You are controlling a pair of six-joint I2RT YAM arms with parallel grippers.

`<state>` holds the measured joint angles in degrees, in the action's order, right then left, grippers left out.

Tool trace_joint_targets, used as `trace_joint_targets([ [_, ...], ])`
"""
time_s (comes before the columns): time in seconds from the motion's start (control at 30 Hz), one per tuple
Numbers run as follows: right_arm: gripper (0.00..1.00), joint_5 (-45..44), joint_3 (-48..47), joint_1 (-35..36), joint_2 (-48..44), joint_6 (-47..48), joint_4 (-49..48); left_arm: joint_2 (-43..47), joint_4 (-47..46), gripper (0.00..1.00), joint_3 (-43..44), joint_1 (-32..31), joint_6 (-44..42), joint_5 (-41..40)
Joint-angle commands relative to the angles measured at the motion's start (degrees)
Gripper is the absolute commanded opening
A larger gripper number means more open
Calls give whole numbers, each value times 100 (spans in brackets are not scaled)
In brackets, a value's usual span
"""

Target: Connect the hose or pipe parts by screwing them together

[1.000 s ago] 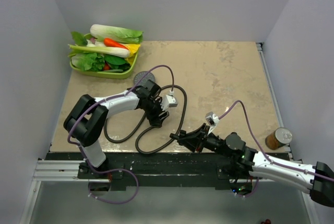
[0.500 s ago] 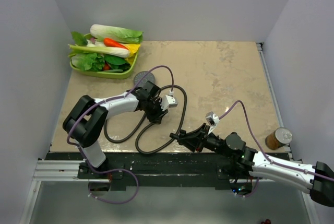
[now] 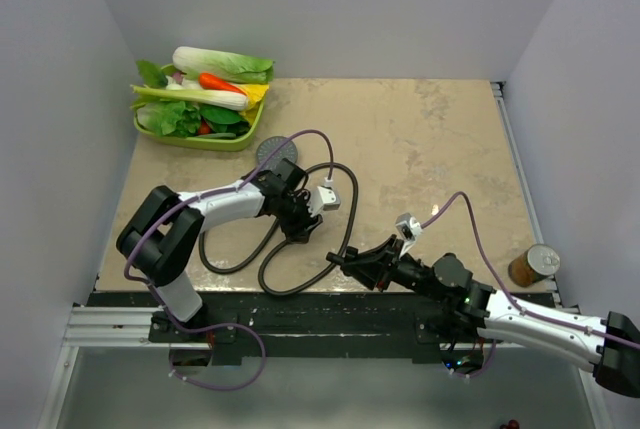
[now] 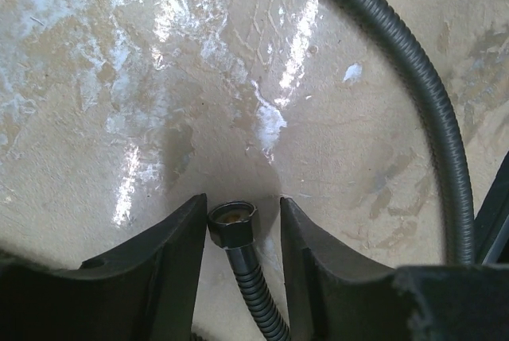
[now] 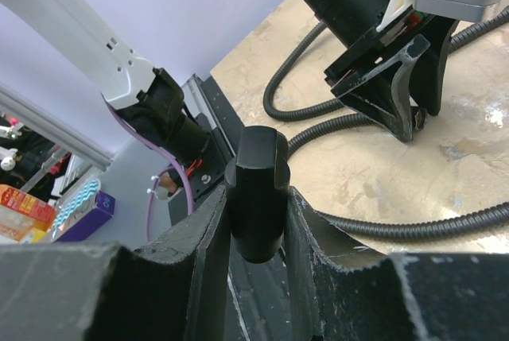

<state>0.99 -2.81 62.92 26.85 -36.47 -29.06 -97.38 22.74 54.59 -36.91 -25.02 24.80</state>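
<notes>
The thin dark hose lies in loops on the table. Its hex end nut sits between my left gripper's fingers, touching the left finger, with a gap to the right one; this gripper is open and low over the table. My right gripper is shut on a separate dark cylindrical piece, held up near the front edge. The shower head's round grey face shows behind the left arm, with its handle hidden.
A green tray of vegetables stands at the back left corner. A can stands at the right edge. White walls close in the table on three sides. Purple cables run along both arms.
My left gripper has stayed in place over the hose end. The right gripper has kept its hold and barely moved.
</notes>
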Motion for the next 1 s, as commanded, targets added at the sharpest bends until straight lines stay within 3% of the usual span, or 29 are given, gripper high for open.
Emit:
trace_joint_targets([
  [0.0, 0, -91, -308, 19, -119, 96, -188, -9, 389, 47, -159, -36, -118, -335],
  [0.43, 0, -222, -238, 10, -286, 70, -109, 88, 398, 44, -186, -27, -153, -494],
  [0.67, 0, -231, -185, 19, -286, 35, -144, -9, 257, 29, -159, -36, -74, -406],
  [0.8, 0, -222, -150, 19, -251, -1, -214, -123, 196, 25, -159, -36, -56, -344],
  [0.83, 0, -222, -150, 10, -233, -1, -214, -140, 196, 22, -168, -36, -56, -327],
  [0.9, 0, -222, -141, 10, -224, -1, -206, -175, 195, 4, -168, -36, -91, -300],
  [0.97, 0, -240, -150, 19, -233, 8, -162, -150, 222, 0, -168, -27, -152, -291],
])
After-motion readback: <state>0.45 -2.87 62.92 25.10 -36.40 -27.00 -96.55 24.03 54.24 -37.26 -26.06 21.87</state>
